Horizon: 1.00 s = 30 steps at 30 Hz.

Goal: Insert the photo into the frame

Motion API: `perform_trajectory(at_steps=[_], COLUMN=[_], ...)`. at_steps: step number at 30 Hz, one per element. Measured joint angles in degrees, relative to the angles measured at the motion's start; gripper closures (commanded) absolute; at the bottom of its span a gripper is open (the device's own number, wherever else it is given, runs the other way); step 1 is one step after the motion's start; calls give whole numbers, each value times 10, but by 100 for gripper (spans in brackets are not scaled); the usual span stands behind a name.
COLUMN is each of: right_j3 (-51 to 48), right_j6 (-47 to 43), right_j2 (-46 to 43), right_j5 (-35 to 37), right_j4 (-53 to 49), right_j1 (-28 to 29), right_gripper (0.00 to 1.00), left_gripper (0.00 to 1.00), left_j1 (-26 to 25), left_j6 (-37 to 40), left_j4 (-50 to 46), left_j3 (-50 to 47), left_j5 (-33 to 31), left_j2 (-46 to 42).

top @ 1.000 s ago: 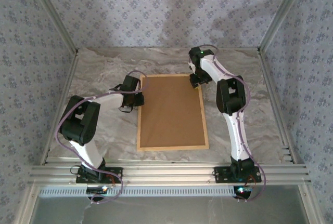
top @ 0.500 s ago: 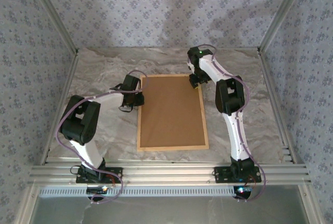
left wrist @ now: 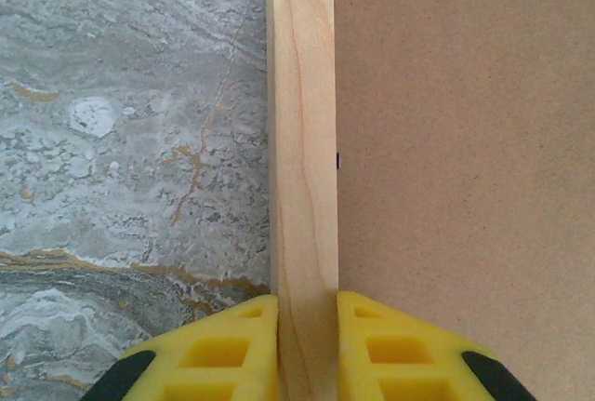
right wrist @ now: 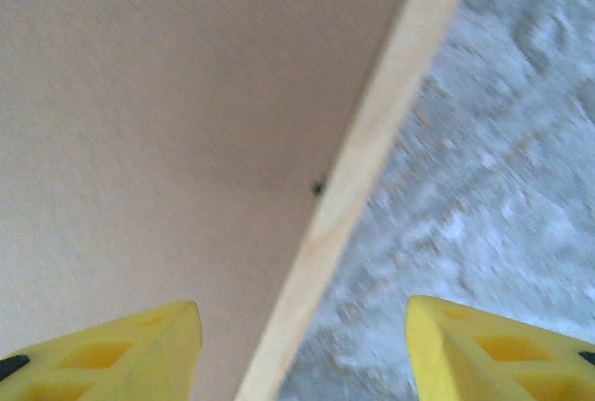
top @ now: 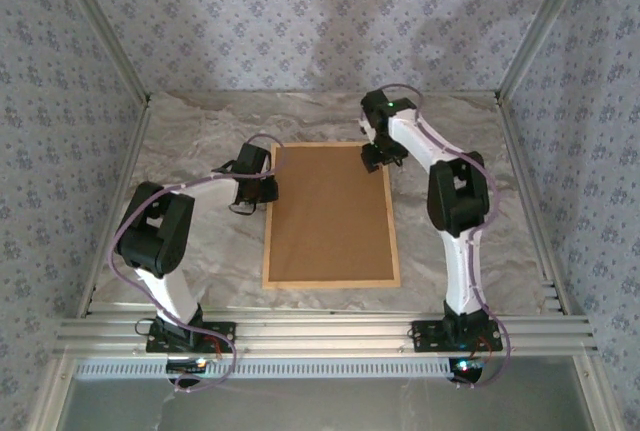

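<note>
Moved since a second ago: the right arm (top: 455, 201) has swung its elbow out to the right, and the right gripper (top: 372, 159) sits higher, near the far right corner of the frame (top: 330, 284). The left arm (top: 160, 236) and the frame have not shifted.

The left gripper (top: 266, 189) is clamped on the frame's left rail, toward its far end. In its wrist view we see the left gripper (left wrist: 307, 313) with one yellow finger (left wrist: 218, 345) on the table (left wrist: 130, 140) side of the rail and the other on the board (left wrist: 465, 140) side, both pressed against the wood. Just ahead of the fingers a small dark tab (left wrist: 337, 160) sits at the rail's inner edge.

The frame lies flat and back up on the table, the brown board filling it.

The right gripper (right wrist: 297, 313) is spread wide and grips nothing. One finger (right wrist: 139, 345) is over the board, the other over the table, and the frame's right rail runs between them. Another dark tab (right wrist: 318, 187) lies just ahead at the rail's inner edge. That view is blurred, but we can tell that the fingers do not touch the rail; we cannot tell whether they touch anything else.
</note>
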Motion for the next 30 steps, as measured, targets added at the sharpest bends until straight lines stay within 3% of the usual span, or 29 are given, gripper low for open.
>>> perform_trajectory(at_steps=[12, 30], right_j3=[-269, -325], right_j6=[72, 84], right_j2=[-195, -155], right_j5=[-53, -83], right_j4=[71, 116], right_j1=[-36, -23], right_gripper=[43, 47], left_gripper=[81, 81], left_j1=[0, 0], left_j6=[0, 0], left_j4=[0, 0], left_j3=[0, 0], left_j5=[0, 0], left_j2=[0, 0])
